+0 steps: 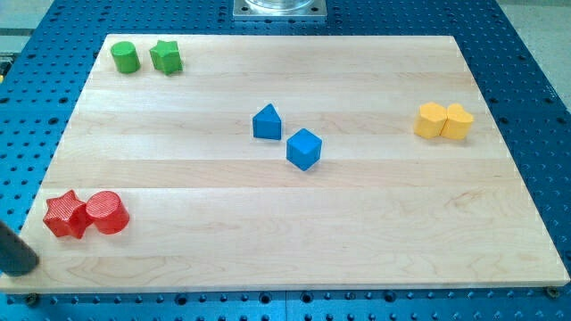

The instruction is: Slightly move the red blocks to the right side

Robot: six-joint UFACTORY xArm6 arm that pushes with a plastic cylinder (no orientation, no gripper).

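Observation:
A red star block (65,215) and a red cylinder (107,212) lie touching each other near the board's bottom left corner. My rod enters from the view's bottom left edge, and my tip (29,265) rests just below and left of the red star, apart from it by a small gap.
A green cylinder (124,57) and a green star (166,56) sit at the top left. A blue triangular block (266,123) and a blue cube (303,149) are near the middle. Two yellow blocks (443,120) touch at the right. The wooden board (375,232) lies on a blue perforated table.

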